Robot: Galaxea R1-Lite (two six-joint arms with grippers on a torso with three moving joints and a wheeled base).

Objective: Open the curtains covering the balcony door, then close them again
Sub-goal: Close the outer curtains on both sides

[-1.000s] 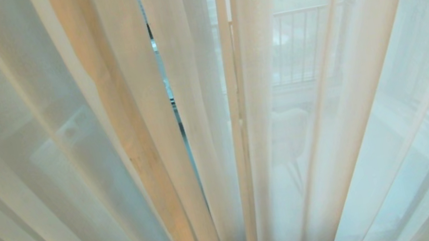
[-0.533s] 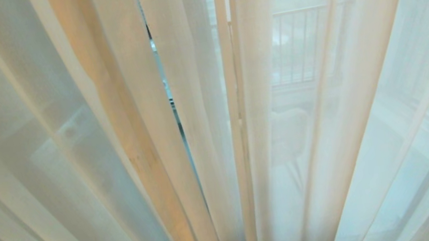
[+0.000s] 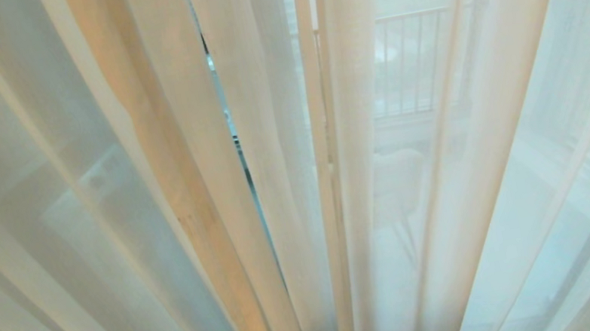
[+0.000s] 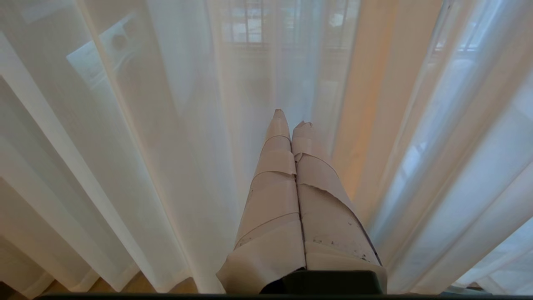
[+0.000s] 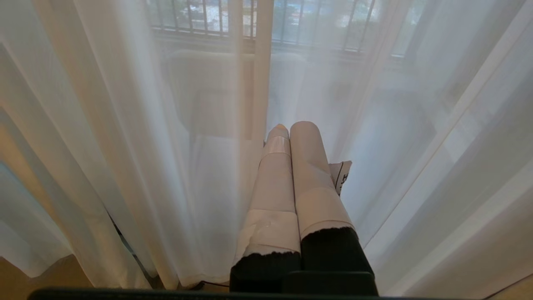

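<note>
Two sheer curtains (image 3: 94, 195) fill the whole head view and meet at the centre, with one narrow dark gap (image 3: 231, 128) there. Left gripper (image 4: 290, 121) and right gripper (image 5: 293, 127) are both clenched, holding nothing, pointing at the fabric.

The left gripper (image 4: 291, 118), which showed as a pale tip in the bottom left corner of the head view one second ago, has sunk out of that view. Half a second ago only a sliver of it remained there. Now that corner shows just the curtains (image 3: 71, 241) and a dark edge.
</note>
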